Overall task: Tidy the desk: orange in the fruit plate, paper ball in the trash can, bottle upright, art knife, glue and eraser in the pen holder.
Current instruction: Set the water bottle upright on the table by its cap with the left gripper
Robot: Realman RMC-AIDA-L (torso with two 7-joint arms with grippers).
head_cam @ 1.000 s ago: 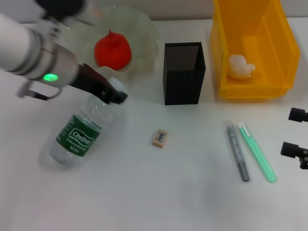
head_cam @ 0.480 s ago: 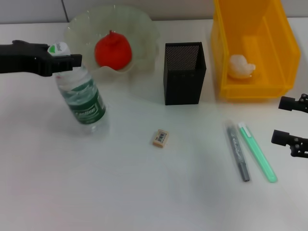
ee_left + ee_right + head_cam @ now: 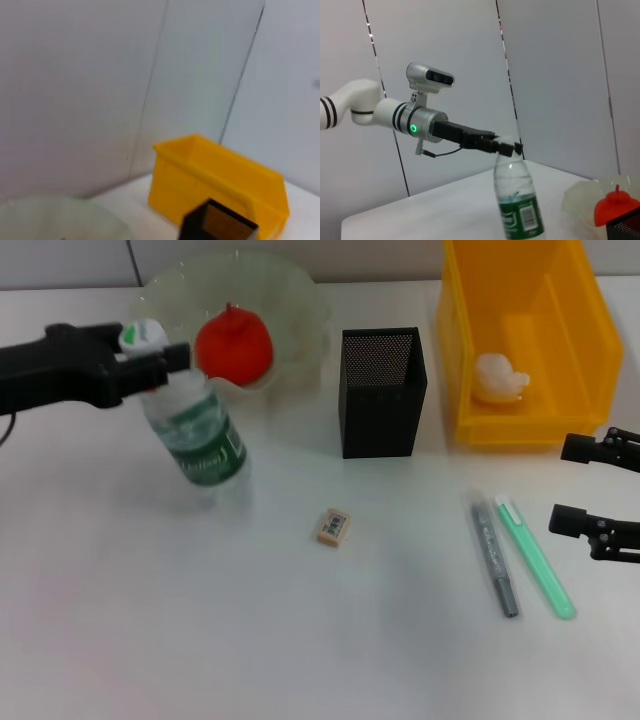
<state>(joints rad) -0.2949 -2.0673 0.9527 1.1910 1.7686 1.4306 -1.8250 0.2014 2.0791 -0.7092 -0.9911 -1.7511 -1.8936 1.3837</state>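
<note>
My left gripper (image 3: 152, 352) is shut on the neck of the bottle (image 3: 198, 438), just under its white cap. The bottle is held nearly upright, leaning slightly, in front of the fruit plate (image 3: 300, 295). The right wrist view shows the same bottle (image 3: 518, 207) held by the left gripper (image 3: 506, 147). The orange (image 3: 233, 344) lies in the plate. In the yellow trash can (image 3: 580, 350) rests the paper ball (image 3: 499, 378). The eraser (image 3: 333, 526) lies before the pen holder (image 3: 383, 392). My right gripper (image 3: 560, 485) hovers open beside a grey stick (image 3: 494, 555) and a green stick (image 3: 536, 557); which is the art knife and which the glue is unclear.
The pen holder stands between the plate and the trash can. The left wrist view shows the trash can (image 3: 220, 182), the pen holder (image 3: 220, 227) and the plate's rim (image 3: 65, 217) against a grey wall.
The bottle went from lying on its side to nearly upright, and has since shifted a little rightward with my left gripper. My right gripper has crept leftward toward the two sticks.
</note>
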